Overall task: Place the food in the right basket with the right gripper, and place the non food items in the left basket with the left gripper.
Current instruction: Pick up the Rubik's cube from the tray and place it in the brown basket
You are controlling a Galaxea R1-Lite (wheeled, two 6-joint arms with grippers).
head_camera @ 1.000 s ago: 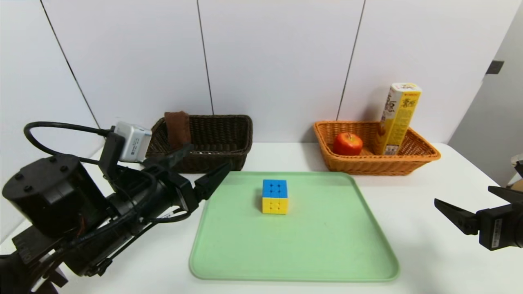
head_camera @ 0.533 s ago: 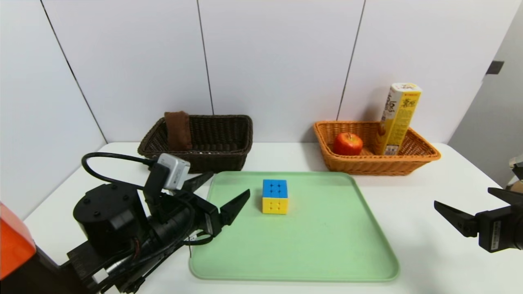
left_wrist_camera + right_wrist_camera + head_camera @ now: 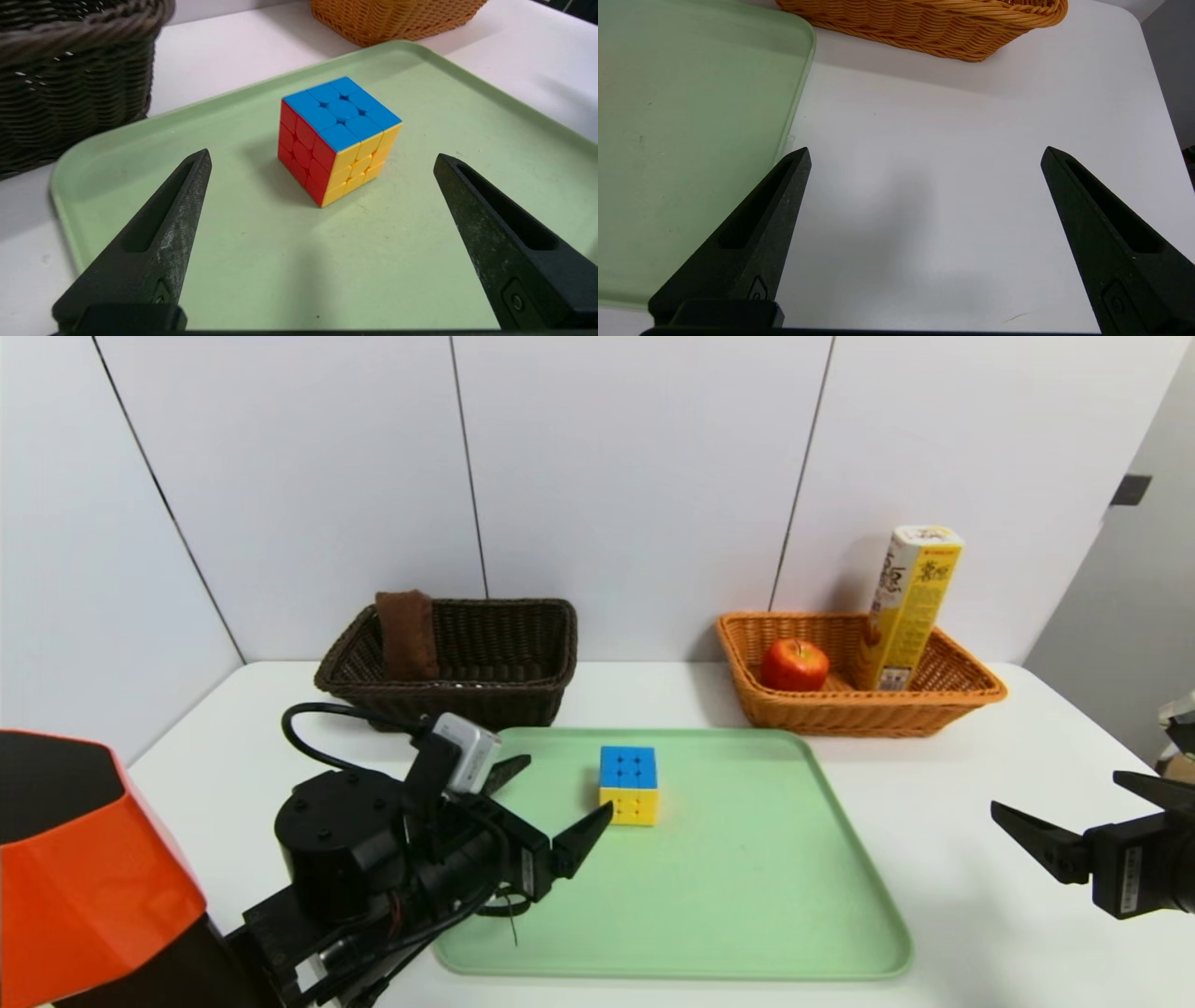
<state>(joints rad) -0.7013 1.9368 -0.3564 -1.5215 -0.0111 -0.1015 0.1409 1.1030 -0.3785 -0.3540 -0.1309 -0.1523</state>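
Observation:
A puzzle cube (image 3: 628, 786) with blue top and yellow front stands on the green tray (image 3: 747, 915). My left gripper (image 3: 567, 786) is open, low over the tray just left of the cube; in the left wrist view the cube (image 3: 338, 140) sits ahead of the spread fingers (image 3: 163, 242), untouched. A brown cloth (image 3: 407, 635) leans in the dark brown left basket (image 3: 485, 663). The apple (image 3: 794, 665) and the tall yellow snack box (image 3: 910, 607) are in the orange right basket (image 3: 840, 714). My right gripper (image 3: 1056, 791) hovers open and empty at the table's right side.
The tray (image 3: 691, 116) lies mid-table in front of both baskets. In the right wrist view bare white table lies under the right gripper (image 3: 925, 150), with the orange basket (image 3: 934, 28) beyond. The dark basket (image 3: 70, 70) is close beside the left arm.
My left arm has swung down and to the right, from beside the dark basket to the tray next to the cube, staying open. The right arm has not moved.

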